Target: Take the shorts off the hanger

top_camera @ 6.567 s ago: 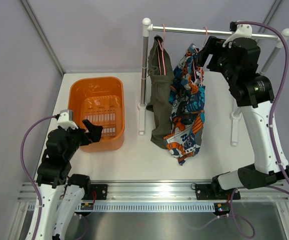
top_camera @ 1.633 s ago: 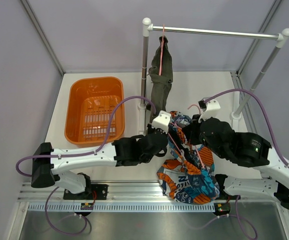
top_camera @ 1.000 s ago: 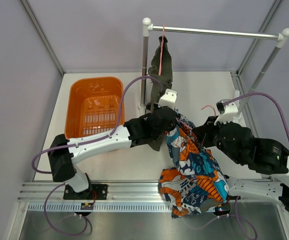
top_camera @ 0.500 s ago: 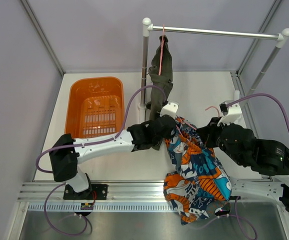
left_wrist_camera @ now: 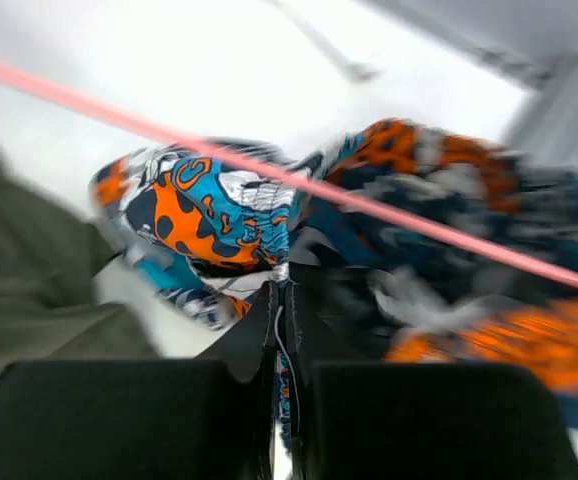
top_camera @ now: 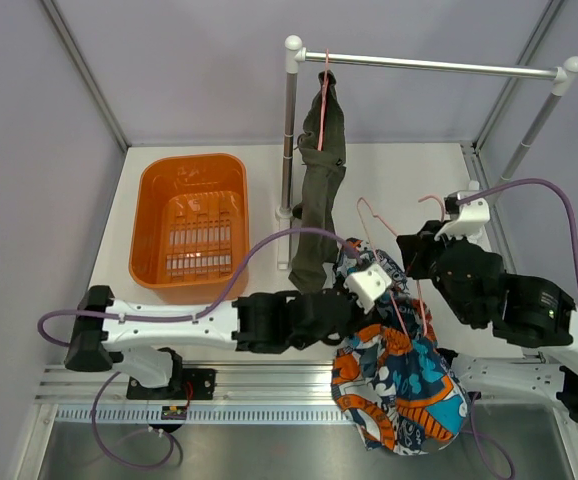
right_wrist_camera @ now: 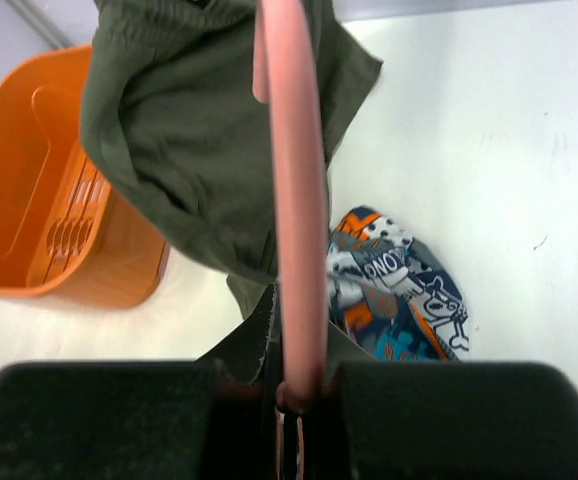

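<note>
Left fingers (left_wrist_camera: 257,340) are clenched on the printed shorts (top_camera: 399,375), which sit bunched at the lower centre-right of the top view. Right fingers (right_wrist_camera: 254,345) grasp a pink hanger (right_wrist_camera: 294,200). Olive shorts (top_camera: 321,190) hang from the rail (top_camera: 439,66) at upper centre

left gripper (left_wrist_camera: 281,300) closed on printed shorts (top_camera: 399,380).
</note>
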Action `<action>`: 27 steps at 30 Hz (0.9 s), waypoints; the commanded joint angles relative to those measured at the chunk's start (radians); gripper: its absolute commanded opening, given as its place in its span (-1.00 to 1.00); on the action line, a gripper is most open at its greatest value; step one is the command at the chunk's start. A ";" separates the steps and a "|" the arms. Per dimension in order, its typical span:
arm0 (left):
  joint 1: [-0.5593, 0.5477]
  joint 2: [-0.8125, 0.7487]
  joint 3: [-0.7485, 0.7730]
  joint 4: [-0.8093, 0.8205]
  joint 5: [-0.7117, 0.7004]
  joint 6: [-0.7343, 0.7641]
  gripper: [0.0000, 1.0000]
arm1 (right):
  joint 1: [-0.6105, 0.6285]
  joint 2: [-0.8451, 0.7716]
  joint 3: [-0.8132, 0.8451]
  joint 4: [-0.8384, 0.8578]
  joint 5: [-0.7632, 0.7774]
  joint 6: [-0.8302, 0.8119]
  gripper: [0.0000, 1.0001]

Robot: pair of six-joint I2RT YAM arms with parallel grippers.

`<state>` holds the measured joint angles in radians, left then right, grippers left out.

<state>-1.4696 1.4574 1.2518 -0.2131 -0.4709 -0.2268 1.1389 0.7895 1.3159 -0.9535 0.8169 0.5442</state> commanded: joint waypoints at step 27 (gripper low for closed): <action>-0.173 -0.284 0.800 0.326 -0.379 0.917 -1.00 | -0.298 0.180 0.261 0.183 0.088 -0.313 -1.00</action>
<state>-1.6432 1.1915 1.9629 -0.0906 -0.8314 0.4774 0.8524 0.9592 1.5330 -0.7830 0.9154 0.2604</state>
